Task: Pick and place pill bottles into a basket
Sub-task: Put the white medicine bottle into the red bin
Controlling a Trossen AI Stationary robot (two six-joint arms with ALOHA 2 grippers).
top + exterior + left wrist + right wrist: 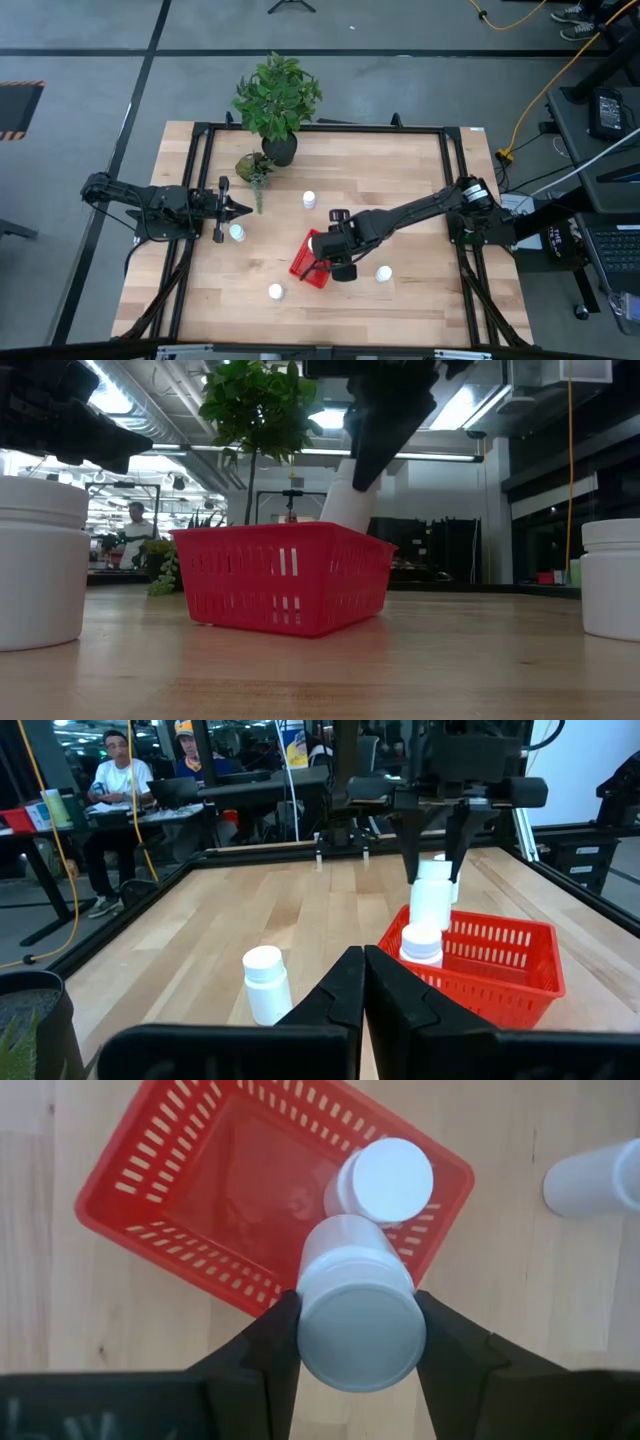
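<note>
The red basket sits on the table's near middle, and one white pill bottle stands in it. My right gripper is over the basket, shut on a second bottle, which also shows in the low view. My left gripper is shut and empty at the table's left, with a bottle standing just nearside of it. Three more bottles stand on the table: one at the far middle, one at the near left and one right of the basket. My right gripper pinches the bottle between its two fingers on opposite sides of its upper end. The fingers come from above, pointing down. The bottle hangs below them, slightly tilted, over the basket, its lower end at about rim height.
A potted plant and a small green sprig stand at the table's far left-middle. A black frame runs along the table's edges. People sit at desks beyond the table.
</note>
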